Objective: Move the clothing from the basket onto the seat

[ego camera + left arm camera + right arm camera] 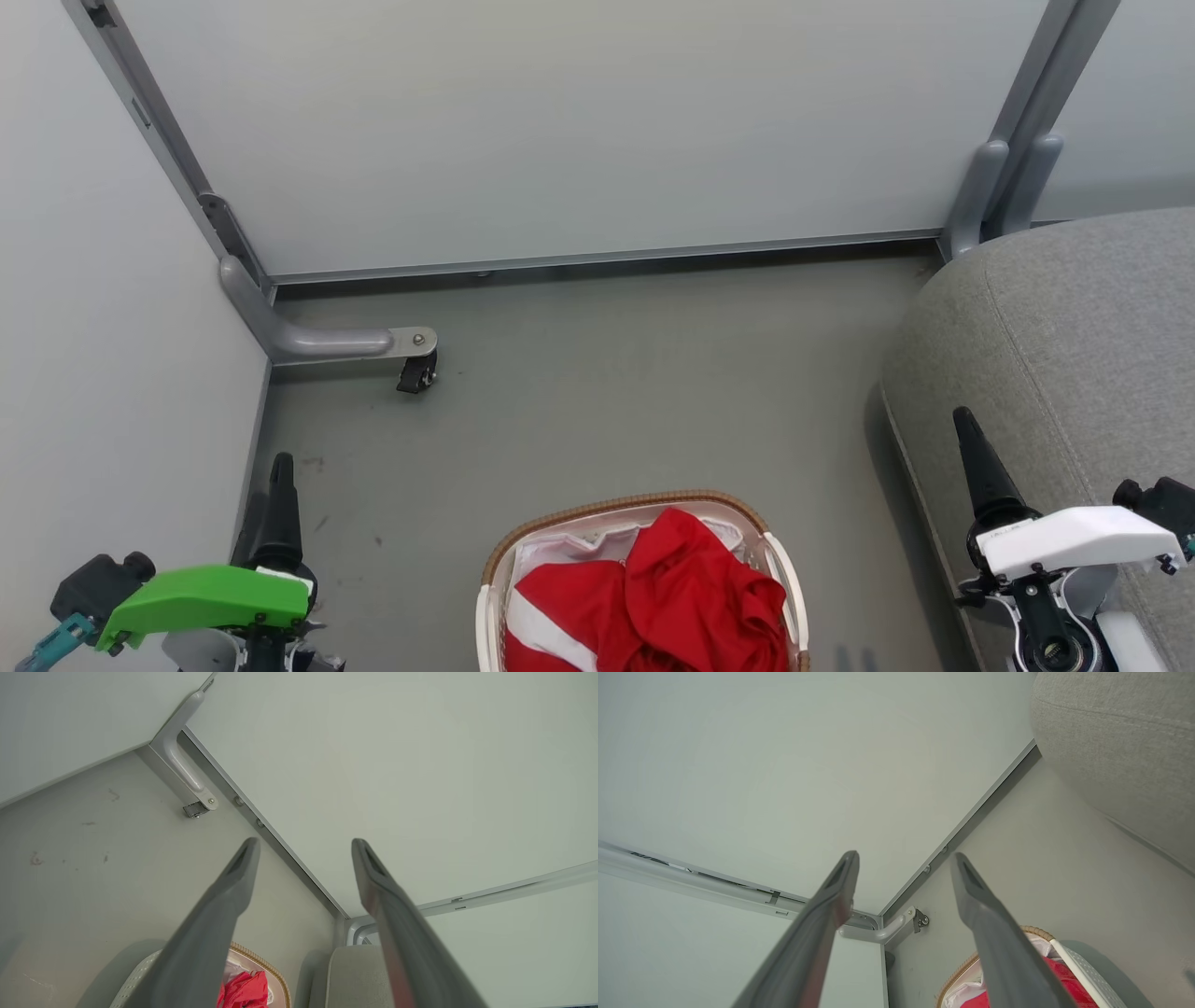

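Head view: bright red fabric clothing (672,588) heaped in oval white brown-rimmed plastic basket (579,511), bottom centre; large grey woven seat (1074,345), right. Left wrist: left claw (303,847) spread, empty. Right wrist: right claw (903,858) likewise. Suggest pinching top fold, clear of white liner (560,549).

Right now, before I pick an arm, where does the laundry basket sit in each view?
Head view: laundry basket at the bottom edge, centre.
Left wrist view: bottom edge, left of centre.
Right wrist view: bottom edge, right of centre.
Shared landmark: the grey partition foot with castor.
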